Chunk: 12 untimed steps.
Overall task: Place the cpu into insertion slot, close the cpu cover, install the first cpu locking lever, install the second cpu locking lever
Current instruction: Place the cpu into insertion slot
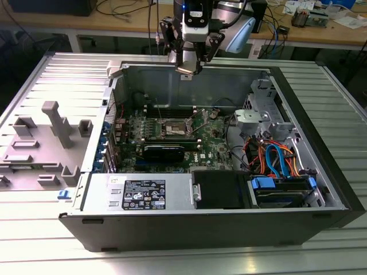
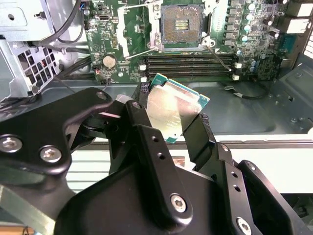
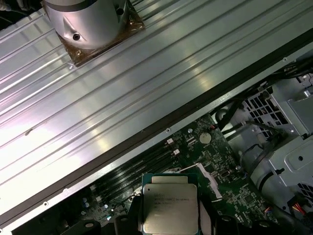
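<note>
Cpu between fingers, above case on ribbed table

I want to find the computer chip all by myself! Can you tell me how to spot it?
Look above the big open computer case, where the robot arm hangs. At its tip, the black hand pinches the cpu. It is a small flat square with a shiny grey top and a green edge, far smaller than the green motherboard below.

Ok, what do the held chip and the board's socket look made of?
The chip: dull grey metal lid, matte with soft glare, on a green board edge. The socket: shiny silver frame, probably steel; brownish-gold centre, likely plated contacts in plastic.
</note>
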### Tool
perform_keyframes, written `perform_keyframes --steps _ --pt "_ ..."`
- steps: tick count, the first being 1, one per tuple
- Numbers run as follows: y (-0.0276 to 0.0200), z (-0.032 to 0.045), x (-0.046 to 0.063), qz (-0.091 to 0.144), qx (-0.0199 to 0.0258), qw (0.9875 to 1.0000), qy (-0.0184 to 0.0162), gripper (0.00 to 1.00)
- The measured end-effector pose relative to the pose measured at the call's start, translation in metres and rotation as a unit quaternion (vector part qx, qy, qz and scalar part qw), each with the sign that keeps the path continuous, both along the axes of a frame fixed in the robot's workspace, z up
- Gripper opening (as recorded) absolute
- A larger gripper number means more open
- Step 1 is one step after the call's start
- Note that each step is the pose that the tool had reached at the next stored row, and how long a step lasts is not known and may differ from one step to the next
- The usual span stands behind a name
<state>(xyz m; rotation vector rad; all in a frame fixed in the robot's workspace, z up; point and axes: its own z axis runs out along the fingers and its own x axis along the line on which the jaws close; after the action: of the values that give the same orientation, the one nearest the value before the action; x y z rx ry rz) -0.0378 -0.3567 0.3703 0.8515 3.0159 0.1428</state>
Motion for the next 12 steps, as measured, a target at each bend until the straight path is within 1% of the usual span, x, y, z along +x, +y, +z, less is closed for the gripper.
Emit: perform_keyframes --steps 12 --pt "0.0000 -0.0009 0.0000 -0.015 0.0000 0.9999 0.0001 0.54"
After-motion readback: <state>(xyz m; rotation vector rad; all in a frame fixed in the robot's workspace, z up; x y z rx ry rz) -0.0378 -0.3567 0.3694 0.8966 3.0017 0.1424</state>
